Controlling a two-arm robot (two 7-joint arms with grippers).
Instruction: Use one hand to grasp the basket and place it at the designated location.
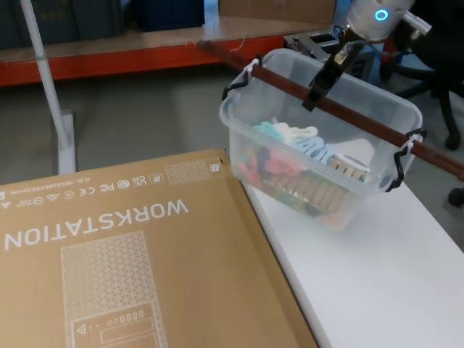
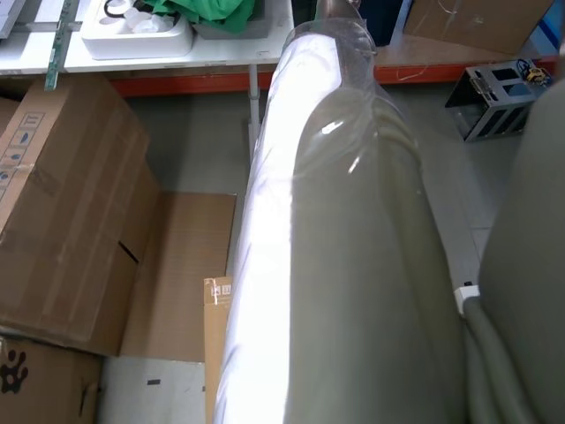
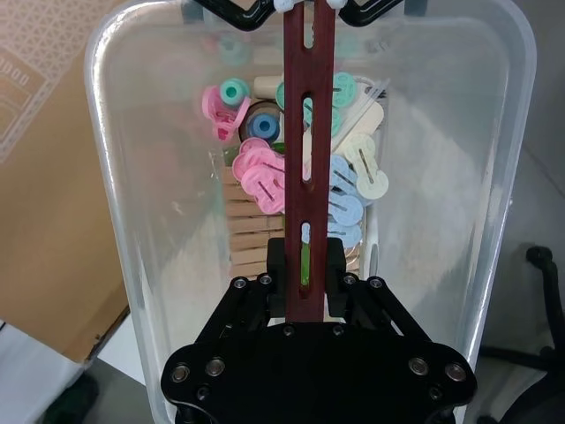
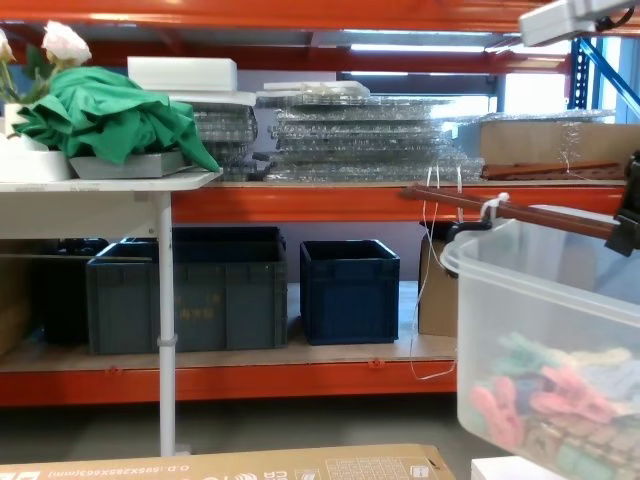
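Your right gripper [image 3: 306, 278] is clenched on the basket's [image 1: 319, 145] handle [image 1: 362, 119], a thin, stiff, reddish-brown slotted bar on black end fittings. The basket hangs tilted at 1 o'clock in the head view, over the far end of the white surface [image 1: 377, 275], beside the cardboard box [image 1: 109, 254] at 8 o'clock. Its clear plastic walls look smooth, thin and likely springy. The plastic and wooden pegs [image 1: 290, 156] inside are loose, so expect a light load that slides downhill. The handle's middle would be the steadiest hold; your grip looks roughly centred.
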